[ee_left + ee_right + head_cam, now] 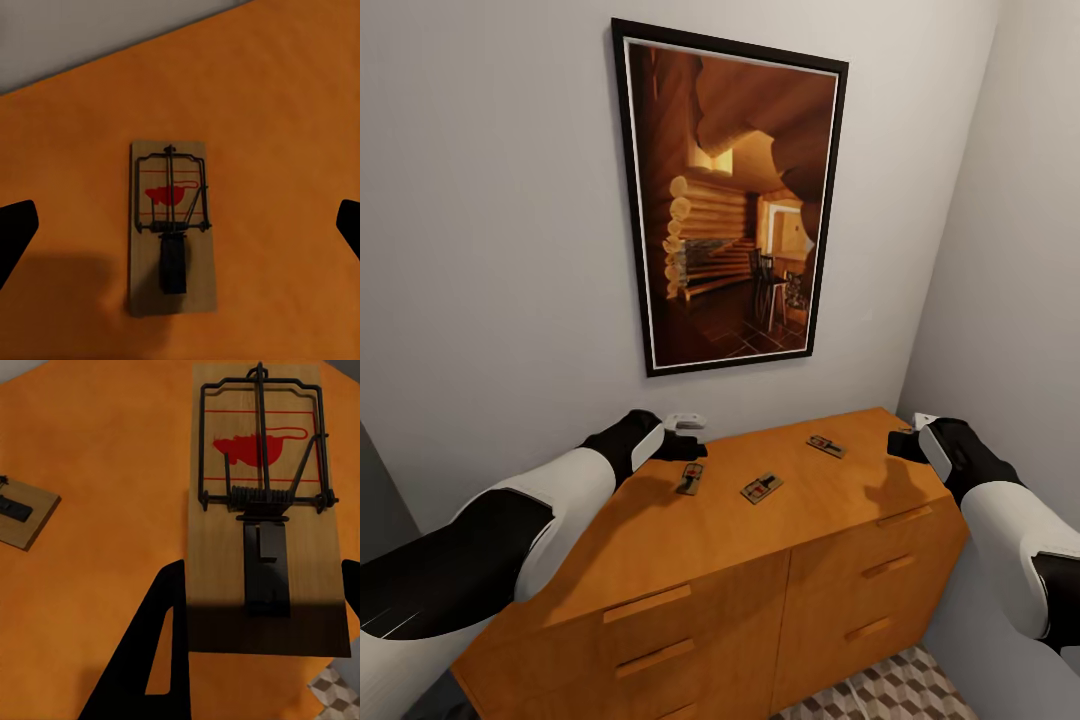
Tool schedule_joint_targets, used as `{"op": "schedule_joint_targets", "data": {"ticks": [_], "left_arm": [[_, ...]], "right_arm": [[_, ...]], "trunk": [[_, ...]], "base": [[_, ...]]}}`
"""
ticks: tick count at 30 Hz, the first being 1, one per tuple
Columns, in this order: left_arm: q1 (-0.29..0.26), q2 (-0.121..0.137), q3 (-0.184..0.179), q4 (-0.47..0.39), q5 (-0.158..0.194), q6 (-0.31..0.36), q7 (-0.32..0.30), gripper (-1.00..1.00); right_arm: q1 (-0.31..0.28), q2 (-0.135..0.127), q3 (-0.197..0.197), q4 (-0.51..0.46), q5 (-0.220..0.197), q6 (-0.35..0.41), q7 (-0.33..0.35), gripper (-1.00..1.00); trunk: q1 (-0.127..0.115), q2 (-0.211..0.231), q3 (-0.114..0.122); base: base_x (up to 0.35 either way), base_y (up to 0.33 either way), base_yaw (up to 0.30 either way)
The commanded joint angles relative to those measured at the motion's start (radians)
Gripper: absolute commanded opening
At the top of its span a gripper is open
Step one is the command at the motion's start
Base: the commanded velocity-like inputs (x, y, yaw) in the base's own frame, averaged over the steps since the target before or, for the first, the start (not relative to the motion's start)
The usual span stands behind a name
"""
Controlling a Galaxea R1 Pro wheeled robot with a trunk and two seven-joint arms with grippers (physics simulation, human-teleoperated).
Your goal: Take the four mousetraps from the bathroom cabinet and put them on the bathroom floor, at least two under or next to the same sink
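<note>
Pickup step: left gripper's fingers spread, empty, above one small flat brown wooden mousetrap point(171, 225) on orange-brown wooden cabinet point(660, 540); next, I judge, descend and clench.

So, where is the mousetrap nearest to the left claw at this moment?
In the head view, that mousetrap lies flat on top of the cabinet, just below the left claw, with another mousetrap beside it toward the middle.
</note>
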Motion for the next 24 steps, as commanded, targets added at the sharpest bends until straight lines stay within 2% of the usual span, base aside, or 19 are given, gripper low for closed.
{"op": "schedule_joint_targets", "data": {"ticks": [1, 5, 9, 12, 24], "left_arm": [[-0.001, 0.000, -0.008, 0.005, 0.006, 0.002, -0.001, 1.00], [-0.001, 0.000, -0.007, 0.035, 0.006, -0.005, -0.001, 1.00], [-0.001, 0.000, -0.007, 0.068, 0.010, -0.063, 0.000, 1.00], [-0.001, 0.000, -0.006, 0.074, 0.019, -0.079, 0.000, 1.00], [-0.001, 0.000, -0.007, 0.077, 0.041, -0.089, 0.000, 1.00]], "right_arm": [[0.000, 0.001, -0.001, -0.001, -0.012, 0.004, -0.008, -1.00], [0.000, 0.002, -0.001, 0.000, -0.013, 0.004, -0.007, -1.00], [0.000, 0.003, -0.001, 0.000, -0.013, 0.004, -0.006, -1.00], [0.000, 0.003, -0.001, 0.000, -0.013, 0.004, -0.006, -1.00], [0.000, 0.002, -0.001, 0.000, -0.013, 0.004, -0.004, -1.00]], "trunk": [[0.000, -0.001, -0.001], [0.000, -0.001, -0.001], [0.000, -0.001, -0.001], [0.000, -0.001, -0.001], [0.000, -0.001, -0.001]], "base": [[0.000, 0.000, 0.000], [0.000, 0.000, 0.000], [0.000, 0.000, 0.000], [0.000, 0.000, 0.000], [0.000, 0.000, 0.000]]}}
